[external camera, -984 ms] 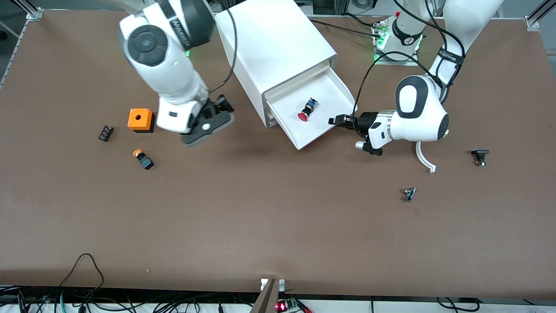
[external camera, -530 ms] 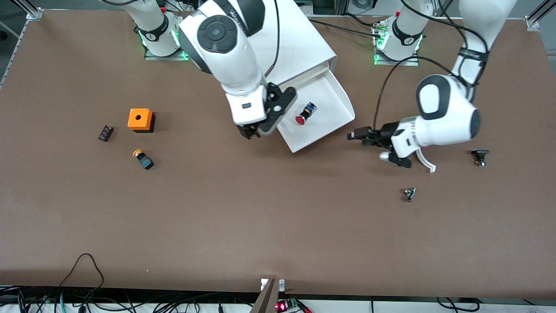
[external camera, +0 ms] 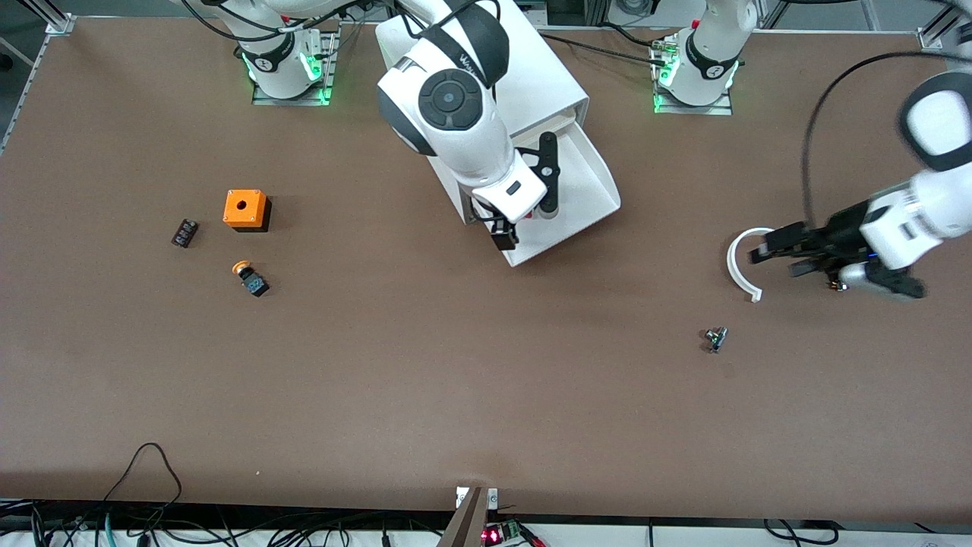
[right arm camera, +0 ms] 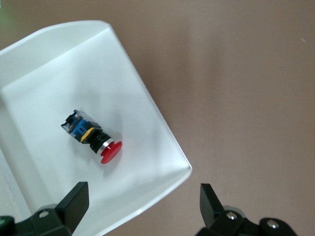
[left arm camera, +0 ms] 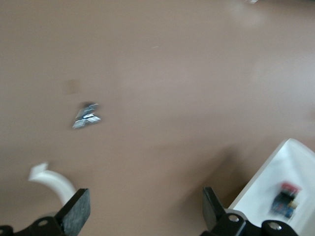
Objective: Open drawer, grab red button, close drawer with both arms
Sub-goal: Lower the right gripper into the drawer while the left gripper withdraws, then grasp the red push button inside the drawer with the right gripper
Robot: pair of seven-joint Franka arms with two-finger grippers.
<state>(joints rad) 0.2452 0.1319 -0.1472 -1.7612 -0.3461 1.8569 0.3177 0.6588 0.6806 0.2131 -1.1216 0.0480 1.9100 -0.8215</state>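
The white drawer (external camera: 600, 171) stands pulled out of its white cabinet (external camera: 558, 83). The red-capped button (right arm camera: 93, 137) lies on its side in the drawer, and it also shows in the left wrist view (left arm camera: 285, 199). In the front view my right hand hides it. My right gripper (external camera: 525, 213) is open and empty above the drawer's front edge (right arm camera: 142, 206). My left gripper (external camera: 771, 254) is open and empty over the bare table toward the left arm's end (left arm camera: 145, 214), apart from the drawer.
A white curved piece (external camera: 740, 266) lies just by my left gripper. A small metal part (external camera: 714, 338) lies nearer the camera. An orange box with a hole (external camera: 245, 209), an orange-capped button (external camera: 249, 277) and a small black part (external camera: 184, 232) lie toward the right arm's end.
My right arm has swung from beside the orange box to over the open drawer. My left gripper has drawn away from the drawer's front toward the left arm's end. The drawer stays open.
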